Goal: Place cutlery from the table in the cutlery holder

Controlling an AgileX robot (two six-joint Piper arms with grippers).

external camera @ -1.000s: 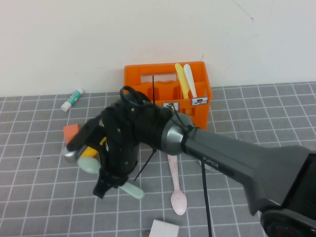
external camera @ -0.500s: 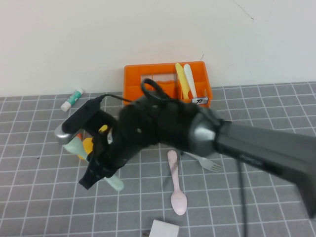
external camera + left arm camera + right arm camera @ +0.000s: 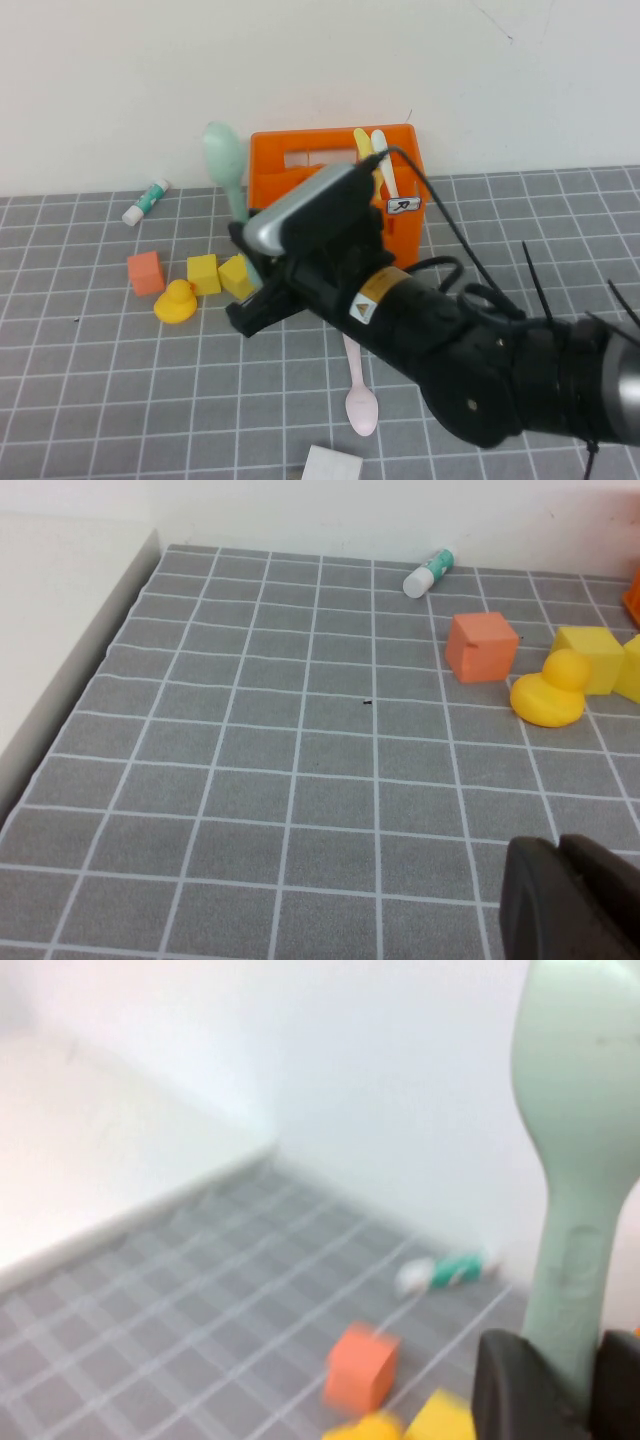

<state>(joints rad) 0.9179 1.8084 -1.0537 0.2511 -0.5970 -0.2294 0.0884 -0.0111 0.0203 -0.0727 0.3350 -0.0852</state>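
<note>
Since a second earlier, my right end effector [image 3: 545,1380] had lifted the green spoon [image 3: 226,165] off the counter [image 3: 100,350], clamped upright beside the holder [image 3: 335,175]. Next: carry over, lower in. Left end effector [image 3: 565,900] hung closed, parked.

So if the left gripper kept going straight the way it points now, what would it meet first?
Probably bare table. The left gripper, shut, faces open grid; the yellow duck and orange block sit off to one side, though depth is unclear.
</note>
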